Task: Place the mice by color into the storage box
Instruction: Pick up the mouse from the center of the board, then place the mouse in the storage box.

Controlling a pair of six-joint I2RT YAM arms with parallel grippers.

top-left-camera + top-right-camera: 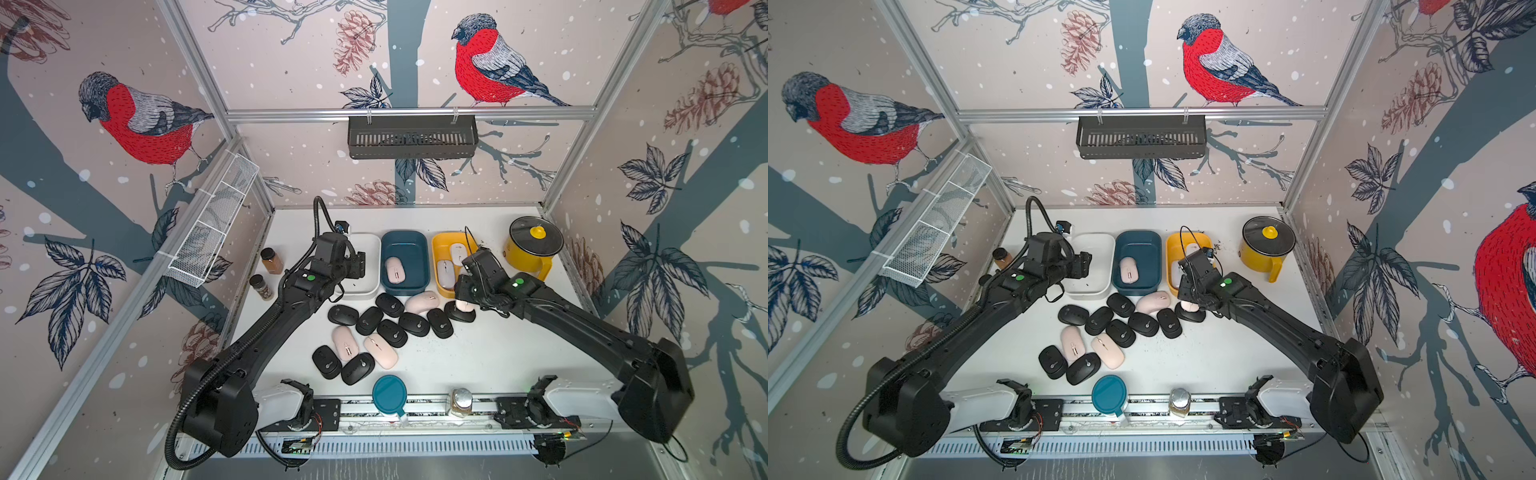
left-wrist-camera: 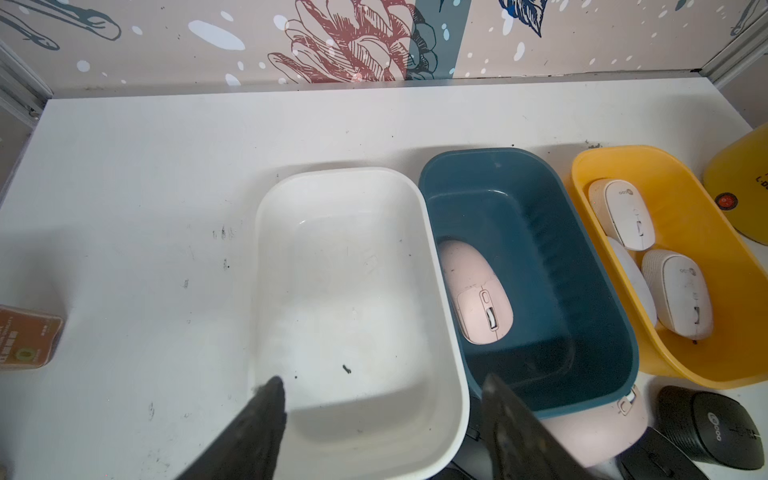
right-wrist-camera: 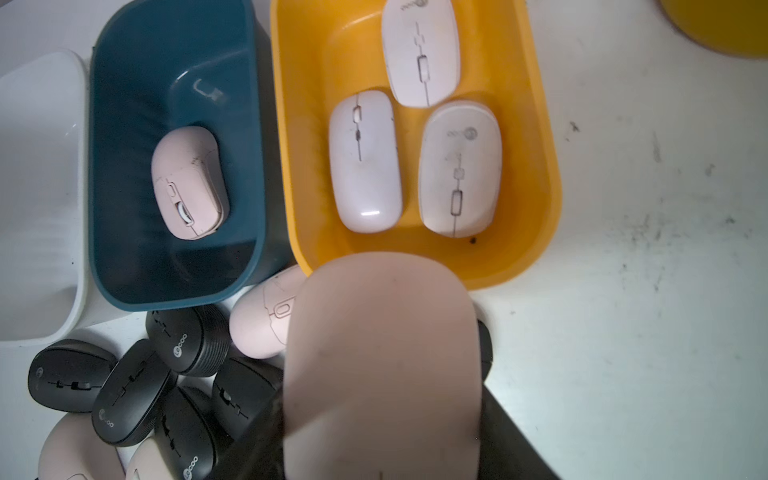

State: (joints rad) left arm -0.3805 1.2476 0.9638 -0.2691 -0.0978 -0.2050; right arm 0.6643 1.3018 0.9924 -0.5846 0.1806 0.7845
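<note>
Your blue bin [image 2: 582, 291] holds one pink mouse [image 2: 478, 291]; the yellow bin [image 3: 536, 208] holds three white mice [image 3: 365, 162]. Your left gripper [image 2: 384, 384] hangs half open and empty over the white bin [image 2: 340, 270]. Your right gripper [image 3: 382, 419] is clamped on a second pink mouse [image 3: 382, 332] by the yellow bin's near edge. Black mice [image 1: 392, 332] and loose pink mice [image 1: 345, 343] lie on the white table [image 1: 498, 353], inside bird-papered walls [image 1: 291, 62].

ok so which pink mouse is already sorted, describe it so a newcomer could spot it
At the back of the white table, a white box, a dark blue box and a yellow box stand in a row. Look inside the middle, dark blue one, where one pink mouse lies alone. The other pink mice are all outside the boxes.
</note>
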